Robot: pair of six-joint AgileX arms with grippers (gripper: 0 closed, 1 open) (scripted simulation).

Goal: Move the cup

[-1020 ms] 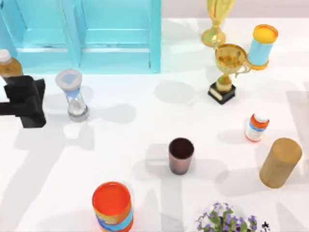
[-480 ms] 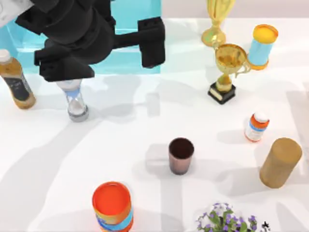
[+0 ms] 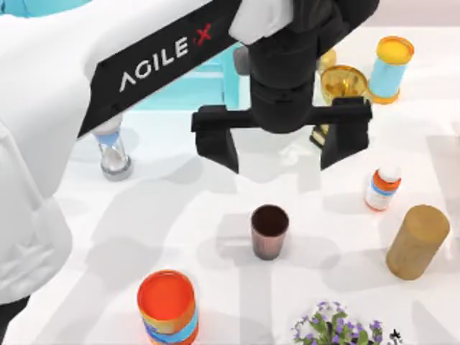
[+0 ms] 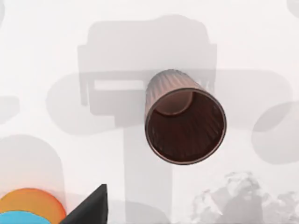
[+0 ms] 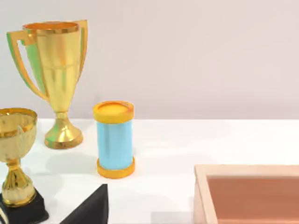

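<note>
The cup (image 3: pixel 269 231), a small ribbed pinkish-brown tumbler with a dark inside, stands upright in the middle of the table toward the front. My left gripper (image 3: pixel 280 140) hovers above the table just behind it, open wide, its two black fingers spread to either side with nothing between them. In the left wrist view the cup (image 4: pixel 185 122) sits straight below, and one dark fingertip (image 4: pixel 88 210) shows at the edge. A finger (image 5: pixel 88 209) of my right gripper, far to one side, appears in the right wrist view.
An hourglass (image 3: pixel 113 154) stands at the left and an orange-topped can (image 3: pixel 167 305) in front. At the right are a gold trophy (image 3: pixel 341 85), a blue can (image 3: pixel 392 68), a small bottle (image 3: pixel 381 188) and a wooden cylinder (image 3: pixel 417 241). Flowers (image 3: pixel 334 330) sit at the front edge.
My left arm has swung from the far left across the table to the right and now hangs just behind the cup, fingers spread. The cup has not moved.
</note>
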